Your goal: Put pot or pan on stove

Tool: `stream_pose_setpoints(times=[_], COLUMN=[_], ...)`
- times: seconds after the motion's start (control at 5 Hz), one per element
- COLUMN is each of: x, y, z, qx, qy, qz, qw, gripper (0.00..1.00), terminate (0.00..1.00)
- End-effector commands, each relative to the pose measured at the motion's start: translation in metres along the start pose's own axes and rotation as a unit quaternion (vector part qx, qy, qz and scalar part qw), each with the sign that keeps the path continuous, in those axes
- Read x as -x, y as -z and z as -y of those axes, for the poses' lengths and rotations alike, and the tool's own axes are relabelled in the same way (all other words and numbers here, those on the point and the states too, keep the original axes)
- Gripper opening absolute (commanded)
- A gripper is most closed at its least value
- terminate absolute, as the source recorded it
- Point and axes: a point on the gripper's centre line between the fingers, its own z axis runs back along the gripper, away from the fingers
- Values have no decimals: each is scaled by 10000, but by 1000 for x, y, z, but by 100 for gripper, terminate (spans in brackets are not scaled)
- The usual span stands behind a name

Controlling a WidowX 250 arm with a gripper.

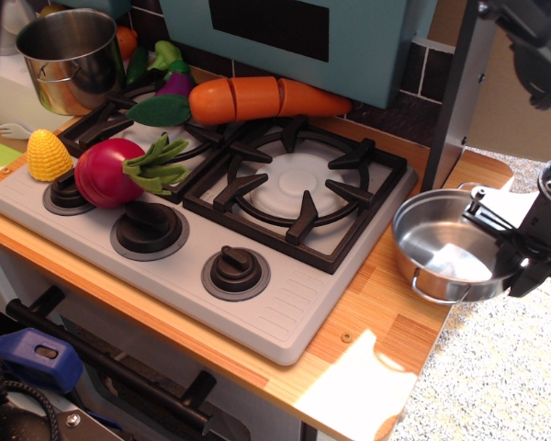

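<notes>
The shallow steel pan with loop handles rests slightly tilted on the right end of the wooden counter, right of the stove. My gripper is shut on the pan's right rim, with the black arm rising at the far right. The stove's right burner stands bare. The pan's shadow falls on the counter's front right corner.
A red radish and yellow corn lie on the stove's left burner area. A big orange carrot and purple eggplant lie along the back. A taller steel pot stands at the back left. A teal box hangs above the stove.
</notes>
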Motion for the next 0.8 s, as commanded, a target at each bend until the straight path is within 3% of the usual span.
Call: stream_pose_setpoints(times=[0.0,0.4,0.6], x=[5,28,31], y=[-58,-75,-69], z=[-15,-65,-91], qx=[-205,-609,-642], qy=[-66,327,790], qz=[197,285,466], qw=[9996,9972,9937], gripper=[0,0,0], terminate=[0,0,0])
